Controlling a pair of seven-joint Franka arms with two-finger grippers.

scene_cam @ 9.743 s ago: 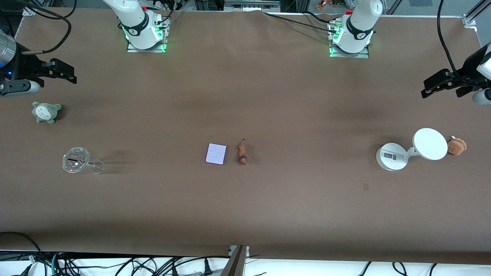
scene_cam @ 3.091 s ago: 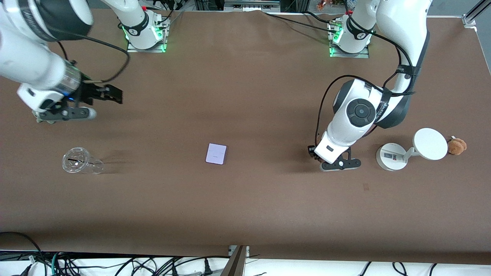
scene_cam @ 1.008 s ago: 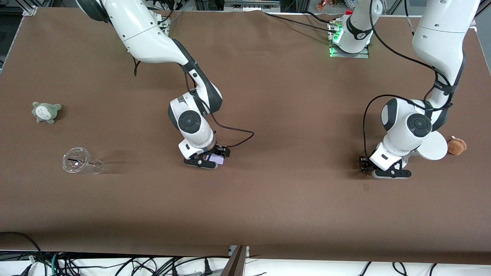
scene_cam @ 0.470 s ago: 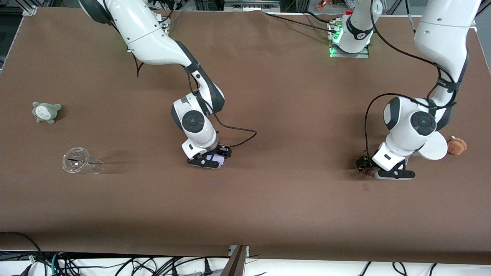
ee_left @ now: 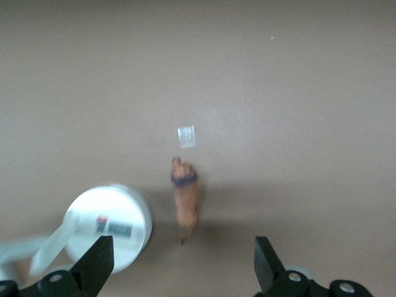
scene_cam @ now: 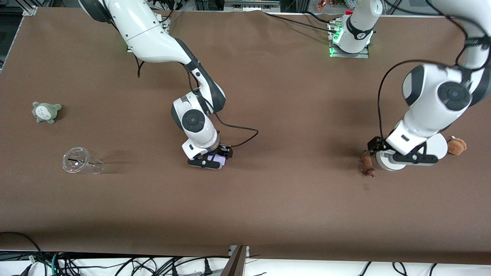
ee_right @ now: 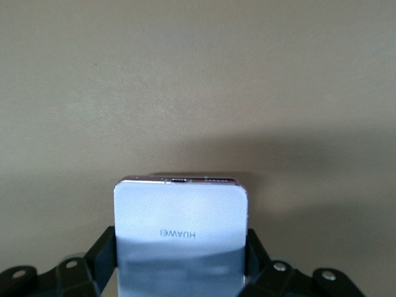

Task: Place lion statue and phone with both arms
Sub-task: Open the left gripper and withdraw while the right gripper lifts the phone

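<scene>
The lion statue (scene_cam: 368,165) lies on the table beside the white stand's base, free of any gripper. It also shows in the left wrist view (ee_left: 185,198), lying below the open fingers. My left gripper (scene_cam: 380,149) is open and empty, up in the air over the lion statue and the stand's base; in its own view (ee_left: 179,267) the jaws stand wide apart. My right gripper (scene_cam: 218,158) is shut on the phone (scene_cam: 218,158), low at the table's middle. In the right wrist view the phone (ee_right: 180,216) sits between the two fingers (ee_right: 102,253).
A white stand with a round base (scene_cam: 386,164) and a disc (scene_cam: 441,147) stands under the left arm, partly hidden; its base shows in the left wrist view (ee_left: 114,216). A brown plush (scene_cam: 457,145) lies beside the disc. A clear cup (scene_cam: 80,161) and a grey-green plush (scene_cam: 46,111) lie toward the right arm's end.
My left gripper has let go of the lion statue and risen; the statue now lies on the table by the stand. My right gripper has moved across and down and shut on the phone.
</scene>
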